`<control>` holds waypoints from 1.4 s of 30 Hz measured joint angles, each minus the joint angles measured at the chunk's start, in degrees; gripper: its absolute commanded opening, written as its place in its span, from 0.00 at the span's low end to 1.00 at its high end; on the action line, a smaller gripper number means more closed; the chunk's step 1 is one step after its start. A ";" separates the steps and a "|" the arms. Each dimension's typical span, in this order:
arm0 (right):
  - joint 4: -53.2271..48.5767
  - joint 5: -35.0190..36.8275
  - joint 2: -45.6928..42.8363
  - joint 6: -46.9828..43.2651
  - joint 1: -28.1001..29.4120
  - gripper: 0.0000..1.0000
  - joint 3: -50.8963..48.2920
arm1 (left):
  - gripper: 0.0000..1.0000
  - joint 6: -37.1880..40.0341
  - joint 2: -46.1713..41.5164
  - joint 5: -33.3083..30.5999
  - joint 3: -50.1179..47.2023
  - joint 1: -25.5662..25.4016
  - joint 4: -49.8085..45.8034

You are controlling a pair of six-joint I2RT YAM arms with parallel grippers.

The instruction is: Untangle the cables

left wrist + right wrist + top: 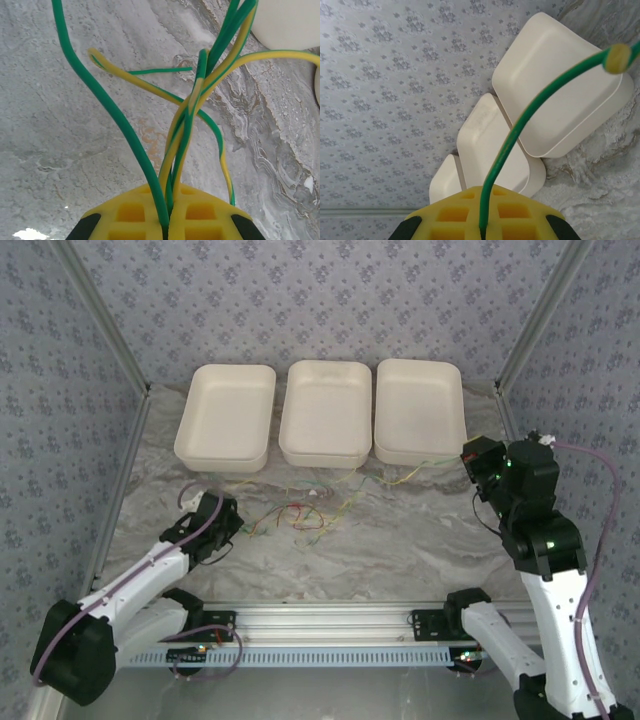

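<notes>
We are at the pulling-apart step. The left jaws are clenched on a bundle of green and yellow cables (185, 125), which cross just ahead of them. The right jaws grasp one green cable (518, 125). The tangle (300, 512) lies on the table (420, 540) between both jaws, nearer the left ones, and its long axis runs from one pair to the other. Next, we judge, the jaws should move apart slowly, so that the crossing loosens.
</notes>
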 measured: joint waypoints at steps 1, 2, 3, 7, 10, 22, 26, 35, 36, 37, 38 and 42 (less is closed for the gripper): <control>-0.11 -0.37 0.00 -0.13 -0.72 0.00 0.22 | 0.00 0.02 0.07 -0.02 0.00 0.00 -0.02; -0.17 -0.61 0.00 -0.13 -1.25 0.00 0.24 | 0.00 0.00 0.24 -0.02 0.02 0.00 0.02; -0.31 -0.83 0.00 -0.13 -1.55 0.00 0.24 | 0.00 0.04 0.48 -0.02 0.11 0.00 0.00; -0.57 -1.62 0.13 -0.31 -2.05 0.00 0.24 | 0.00 0.44 1.88 -0.09 0.79 0.00 0.00; -1.22 -1.64 0.17 -0.96 -2.99 0.00 0.52 | 0.00 0.66 2.95 -0.68 1.49 0.00 -0.33; -5.88 -1.77 3.39 -5.11 -11.08 0.00 12.81 | 0.00 1.81 5.64 -4.50 3.52 1.55 -4.74; -5.27 -4.55 4.04 -5.64 -11.17 0.00 12.50 | 0.00 2.58 5.99 -3.72 3.58 1.60 -4.07; -4.68 -8.09 5.31 -6.32 -10.95 0.00 8.50 | 0.00 5.11 10.47 0.11 6.29 1.46 -2.62; -4.55 -9.05 5.64 -6.34 -10.95 0.00 8.50 | 0.00 5.38 10.86 0.70 6.54 1.03 -2.16; -4.33 -9.90 5.88 -6.34 -10.75 0.00 8.50 | 0.00 5.53 11.08 1.07 6.64 0.59 -1.66; -4.09 -10.80 6.12 -6.34 -10.34 0.00 8.50 | 0.00 5.53 11.21 1.62 6.93 -0.02 -1.38; -2.80 -12.70 6.29 -6.36 -5.46 0.00 6.43 | 0.00 5.51 11.04 2.64 8.57 -2.32 -1.01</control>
